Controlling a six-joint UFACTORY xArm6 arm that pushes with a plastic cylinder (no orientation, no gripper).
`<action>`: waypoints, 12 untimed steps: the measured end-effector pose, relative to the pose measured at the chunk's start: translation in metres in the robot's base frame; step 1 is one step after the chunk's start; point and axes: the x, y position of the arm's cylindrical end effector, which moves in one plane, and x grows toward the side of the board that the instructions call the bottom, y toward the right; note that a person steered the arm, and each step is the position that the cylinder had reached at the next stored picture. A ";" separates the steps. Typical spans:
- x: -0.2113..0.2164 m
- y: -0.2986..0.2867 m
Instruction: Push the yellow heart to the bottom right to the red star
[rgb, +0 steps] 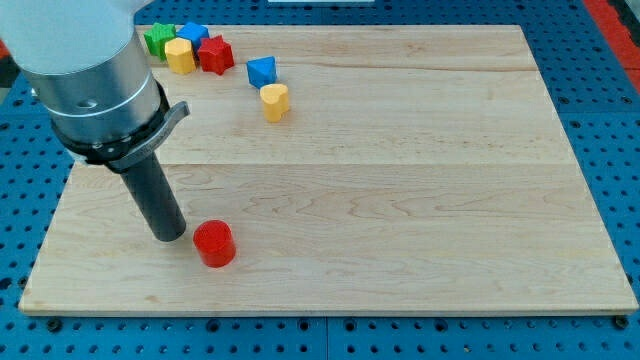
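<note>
The yellow heart (275, 101) lies on the wooden board (400, 200) in the upper left part of the view. The red star (215, 54) sits up and to the left of it, near the board's top edge. A blue triangular block (262, 71) lies between them, just above the heart. My tip (170, 237) rests on the board near the bottom left, far below and left of the heart. It stands just left of a red cylinder (213, 244), with a small gap between them.
A yellow block (180, 55), a green block (157, 39) and a blue block (192, 34) cluster by the red star at the top left corner. The arm's large grey body (95, 80) hangs over the board's left side.
</note>
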 end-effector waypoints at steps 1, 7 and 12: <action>0.000 0.073; -0.174 0.046; -0.200 0.068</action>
